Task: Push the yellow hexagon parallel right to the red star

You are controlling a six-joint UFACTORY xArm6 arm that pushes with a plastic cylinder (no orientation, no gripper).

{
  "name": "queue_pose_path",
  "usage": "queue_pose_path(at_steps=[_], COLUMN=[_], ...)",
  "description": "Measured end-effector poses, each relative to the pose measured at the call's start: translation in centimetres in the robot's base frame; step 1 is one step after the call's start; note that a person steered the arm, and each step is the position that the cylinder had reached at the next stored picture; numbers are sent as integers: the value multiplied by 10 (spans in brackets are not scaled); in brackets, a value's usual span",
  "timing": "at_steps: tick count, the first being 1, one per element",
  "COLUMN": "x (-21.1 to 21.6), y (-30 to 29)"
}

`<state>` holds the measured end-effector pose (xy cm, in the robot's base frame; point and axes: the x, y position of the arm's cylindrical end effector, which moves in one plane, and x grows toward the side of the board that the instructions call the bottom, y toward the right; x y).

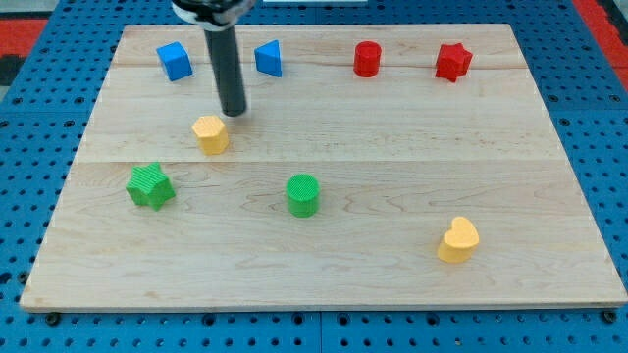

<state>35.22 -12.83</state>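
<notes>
Where the wooden board [549, 147] comes closest to the view's bottom, a yellow heart-shaped block [458, 239] sits toward the right. Farther up, a green cylinder [303, 194] stands near the middle and a green star [150, 185] lies toward the left. Beyond the green star rests the yellow hexagon [210, 133], left of centre, and my tip [234, 113] is just beside its upper right edge, seemingly touching it or nearly so. The rod carries no fingers, so nothing is gripped. Along the top row, from the view's left, stand a blue cube [175, 60], a blue wedge-like block [269, 58], a red cylinder [367, 58] and the red star [452, 61], which is well apart from the hexagon.
</notes>
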Motion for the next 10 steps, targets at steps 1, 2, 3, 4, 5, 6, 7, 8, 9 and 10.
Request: queue_pose_path(at_steps=[1, 2, 3, 4, 5, 6, 7, 8, 9, 10], x=[34, 66, 40, 49, 102, 114, 79, 106, 120, 136], y=[-31, 2, -14, 19, 30, 30, 32, 66, 94, 102])
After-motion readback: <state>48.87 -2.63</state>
